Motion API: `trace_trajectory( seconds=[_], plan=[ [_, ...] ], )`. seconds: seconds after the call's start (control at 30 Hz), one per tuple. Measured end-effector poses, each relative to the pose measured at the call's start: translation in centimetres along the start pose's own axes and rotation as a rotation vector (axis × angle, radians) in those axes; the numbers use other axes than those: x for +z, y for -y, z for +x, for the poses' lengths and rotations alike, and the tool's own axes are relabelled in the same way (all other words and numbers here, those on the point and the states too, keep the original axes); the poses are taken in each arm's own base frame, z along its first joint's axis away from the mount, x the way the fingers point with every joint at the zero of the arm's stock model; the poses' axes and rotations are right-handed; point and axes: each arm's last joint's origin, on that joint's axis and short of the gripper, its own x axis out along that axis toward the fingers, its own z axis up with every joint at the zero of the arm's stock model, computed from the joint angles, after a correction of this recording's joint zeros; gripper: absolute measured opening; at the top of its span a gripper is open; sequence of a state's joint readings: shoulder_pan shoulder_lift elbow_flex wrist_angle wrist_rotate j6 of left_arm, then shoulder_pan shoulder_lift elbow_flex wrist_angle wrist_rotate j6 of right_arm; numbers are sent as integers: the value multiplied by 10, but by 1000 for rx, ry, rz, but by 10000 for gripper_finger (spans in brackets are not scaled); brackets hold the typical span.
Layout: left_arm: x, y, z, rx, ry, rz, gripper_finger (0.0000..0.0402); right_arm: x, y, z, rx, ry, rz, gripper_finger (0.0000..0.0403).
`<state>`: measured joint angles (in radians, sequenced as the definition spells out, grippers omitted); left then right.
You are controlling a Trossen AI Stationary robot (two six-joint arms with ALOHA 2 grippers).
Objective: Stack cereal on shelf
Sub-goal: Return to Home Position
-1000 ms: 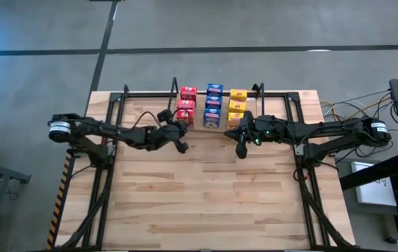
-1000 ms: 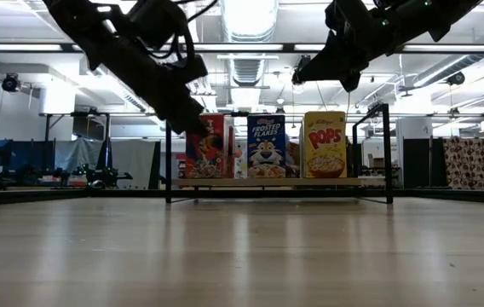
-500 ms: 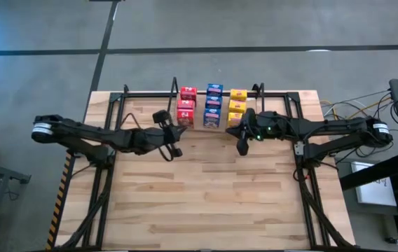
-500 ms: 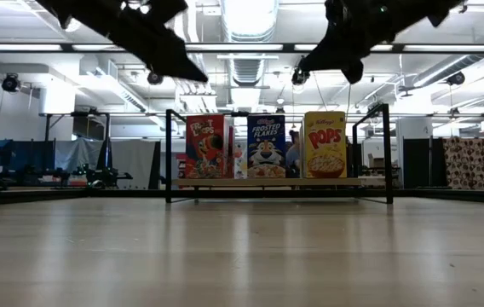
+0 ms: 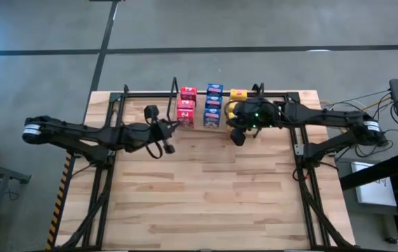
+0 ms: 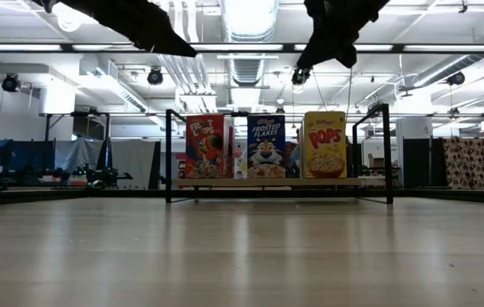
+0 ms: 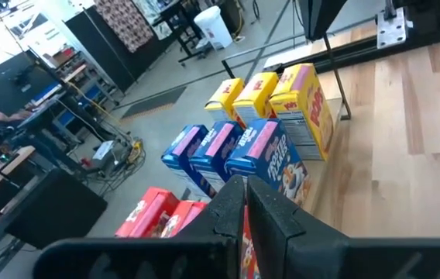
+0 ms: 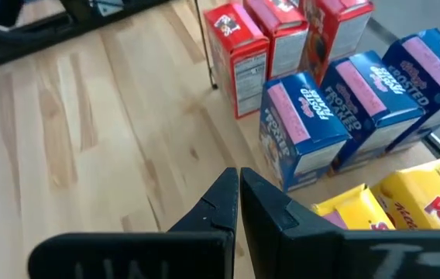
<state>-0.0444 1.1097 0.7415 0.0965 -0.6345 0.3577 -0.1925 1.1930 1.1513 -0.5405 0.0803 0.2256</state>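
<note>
Left wrist view showed the left gripper [image 7: 245, 190] with its two dark fingers drawn together to a thin slit, holding and touching nothing. The right wrist view showed the right gripper [image 8: 238, 177] the same way, fingers closed to a narrow line and empty. In the low view both grippers hung above the tops of the boxes. From above, the left one sat in front of the red row and a little to that arm's side, clear of the rack. The right one hovered just in front of the yellow row, its arm covering part of that row.

All the cereal stood upright on the shelf [image 6: 267, 182] at the far edge of the table [image 5: 206, 203], in three rows running front to back: red boxes [image 5: 186, 106] on the left, blue boxes [image 5: 214, 105] in the middle, yellow boxes [image 5: 237, 94] on the right, the rows close beside one another. The front blue box read "FROSTED FLAKES" in white over a cartoon tiger. The front yellow box read "POPS" in red above a bowl of cereal. The lettering on the red boxes could not be read.

The boxes were small, glossy printed cardboard with pink-edged tops on the blue ones. The shelf was a pale wooden board in a thin black metal frame with upright end posts. The table was made of light wooden planks.
</note>
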Motion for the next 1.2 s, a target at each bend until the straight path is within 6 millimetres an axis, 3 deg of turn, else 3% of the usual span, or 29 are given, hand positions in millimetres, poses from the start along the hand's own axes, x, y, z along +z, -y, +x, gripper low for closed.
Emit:
trace_trajectory(
  seconds=[0.17, 0.3, 0.6, 0.83, 1.03, 1.2],
  plan=[
    [-5, 1, -4, -81, 32, -1, 1, -2, -2, 2, 3, -5, -59, 9],
    [-9, 0, -13, -179, 107, -23, 1, -16, -5, 1, 45, 54, -164, 9],
    [-36, -16, -48, -152, 284, -146, 0, -88, 7, -10, 189, 277, -374, 9],
    [-73, -17, -66, -135, 351, -250, 0, -143, 22, -21, 210, 480, -440, 9],
    [-99, -17, -78, -99, 454, -346, 0, -176, 32, -35, 225, 645, -480, 9],
    [-106, -25, -89, -31, 494, -369, 0, -196, 39, -51, 209, 824, -495, 9]
  ],
)
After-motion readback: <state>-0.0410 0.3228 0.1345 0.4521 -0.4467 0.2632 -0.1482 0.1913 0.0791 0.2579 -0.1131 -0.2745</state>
